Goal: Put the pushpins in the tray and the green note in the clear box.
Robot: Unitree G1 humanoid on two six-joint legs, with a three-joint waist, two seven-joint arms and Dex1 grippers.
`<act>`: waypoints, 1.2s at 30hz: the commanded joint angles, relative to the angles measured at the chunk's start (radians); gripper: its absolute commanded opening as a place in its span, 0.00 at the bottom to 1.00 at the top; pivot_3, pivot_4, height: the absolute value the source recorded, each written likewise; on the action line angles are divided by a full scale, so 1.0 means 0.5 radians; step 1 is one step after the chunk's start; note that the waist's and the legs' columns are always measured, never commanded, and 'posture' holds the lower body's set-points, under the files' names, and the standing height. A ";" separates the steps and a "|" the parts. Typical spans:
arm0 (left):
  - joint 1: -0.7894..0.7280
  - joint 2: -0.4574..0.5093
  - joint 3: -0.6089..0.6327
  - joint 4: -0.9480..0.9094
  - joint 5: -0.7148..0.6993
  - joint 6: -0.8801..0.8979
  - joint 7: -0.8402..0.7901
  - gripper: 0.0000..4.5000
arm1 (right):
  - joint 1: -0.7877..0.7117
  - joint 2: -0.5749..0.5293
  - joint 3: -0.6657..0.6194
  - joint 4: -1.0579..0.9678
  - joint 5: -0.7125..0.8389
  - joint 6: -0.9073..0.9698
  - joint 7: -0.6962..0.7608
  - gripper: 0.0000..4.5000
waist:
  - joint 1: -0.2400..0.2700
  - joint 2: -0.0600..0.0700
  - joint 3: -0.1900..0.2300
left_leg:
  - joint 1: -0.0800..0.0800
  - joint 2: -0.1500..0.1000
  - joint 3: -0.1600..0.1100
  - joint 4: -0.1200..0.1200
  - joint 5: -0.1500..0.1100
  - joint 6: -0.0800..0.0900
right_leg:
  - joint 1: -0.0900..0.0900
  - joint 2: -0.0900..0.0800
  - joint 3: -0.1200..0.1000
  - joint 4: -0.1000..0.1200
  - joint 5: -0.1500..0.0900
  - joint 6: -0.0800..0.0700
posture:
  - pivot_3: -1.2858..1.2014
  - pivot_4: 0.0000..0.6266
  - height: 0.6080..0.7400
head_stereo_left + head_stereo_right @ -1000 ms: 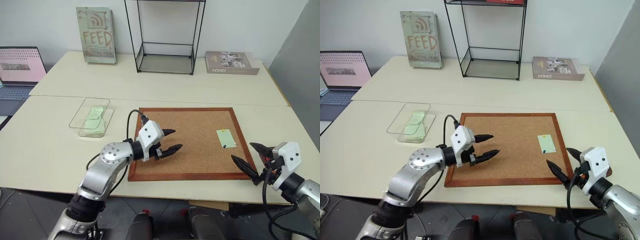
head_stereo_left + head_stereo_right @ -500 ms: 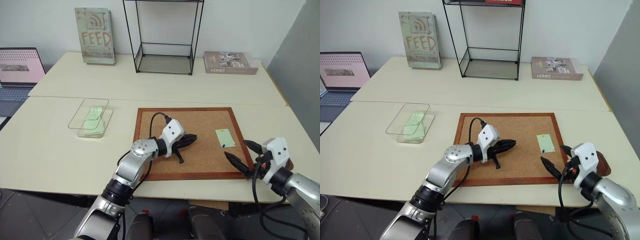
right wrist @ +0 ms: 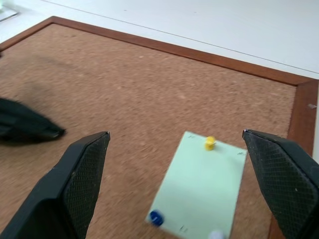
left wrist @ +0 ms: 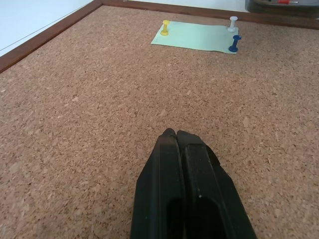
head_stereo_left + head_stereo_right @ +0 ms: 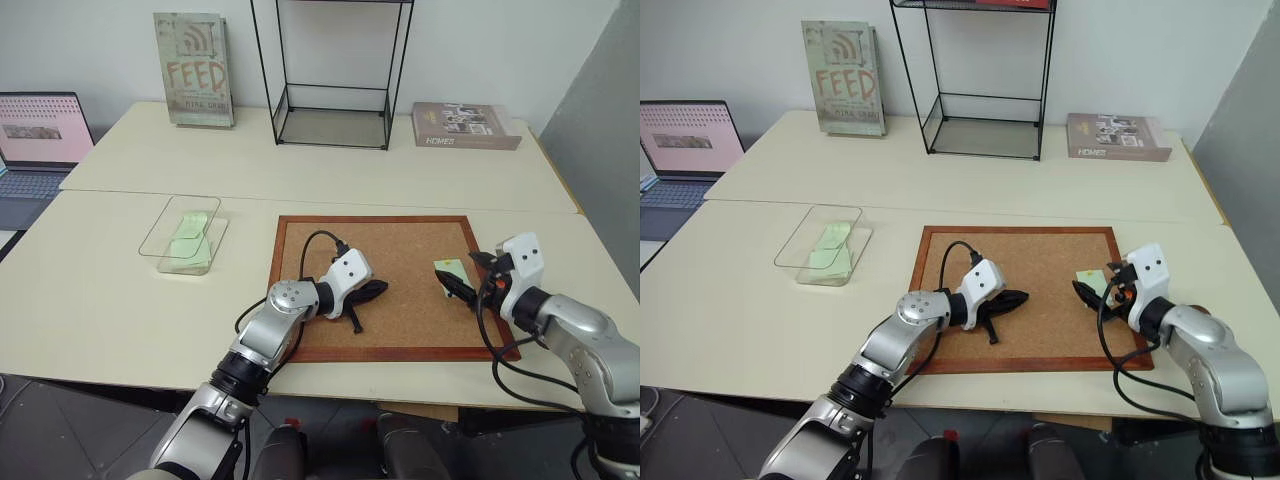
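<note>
Right wrist view: wide-open, empty right gripper (image 3: pixel 182 194) has advanced over pinned green note (image 3: pixel 204 186) near corkboard's (image 3: pixel 99 84) right edge; left gripper (image 4: pixel 185 149) just closed, empty.

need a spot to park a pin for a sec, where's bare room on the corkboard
Bare cork runs along the corkboard far edge and between the shut left gripper and the green note. Crowded at the note: the open right gripper and three pushpins.
</note>
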 commanded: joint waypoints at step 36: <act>0.109 0.082 -0.077 -0.164 0.106 0.135 -0.054 0.00 | -0.317 0.012 0.187 0.447 -0.384 -0.419 0.169 0.00 | -0.006 0.001 -0.001 | 0.001 0.000 0.000 0.001 0.000 0.000 | 0.002 0.000 0.000 0.001 0.001 0.001 | 0.52 0.24 1.00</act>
